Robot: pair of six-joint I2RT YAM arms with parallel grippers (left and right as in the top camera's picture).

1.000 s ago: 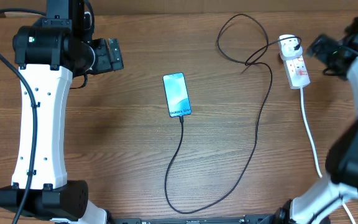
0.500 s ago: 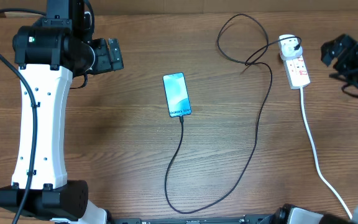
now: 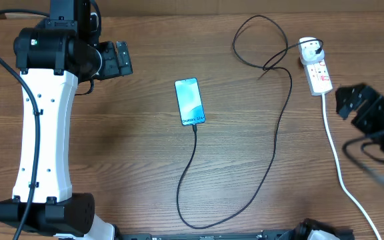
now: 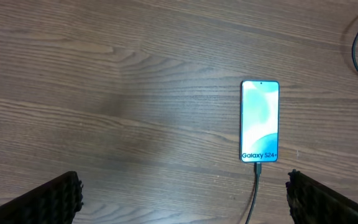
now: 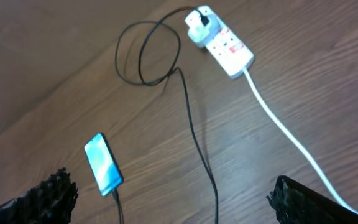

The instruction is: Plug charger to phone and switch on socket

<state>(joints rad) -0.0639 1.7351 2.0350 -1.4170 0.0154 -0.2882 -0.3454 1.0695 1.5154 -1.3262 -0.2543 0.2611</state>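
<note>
The phone (image 3: pixel 189 101) lies flat mid-table with its light blue screen up. The charger (image 3: pixel 275 140) has its black tip plugged into the phone's near end (image 4: pixel 258 167). Its thin cable loops toward the front, runs back and curls up to the white plug (image 5: pixel 197 18), which sits in the white socket (image 3: pixel 317 70) at the back right. My left gripper (image 3: pixel 115 59) hangs open at the back left, far from the phone, nothing between its fingers (image 4: pixel 48 202). My right gripper (image 3: pixel 360 107) is open and empty, to the right of the socket's white cord (image 3: pixel 333 143).
The thick white cord (image 5: pixel 284 130) runs from the socket toward the front right edge of the table. The charger cable forms a loose loop (image 3: pixel 255 40) left of the socket. Bare wood (image 3: pixel 112 147) lies left of the phone.
My right arm has swung from beside the socket at the back right toward the front, and now sits higher, along the right edge. The left arm, phone and cable have not moved.
</note>
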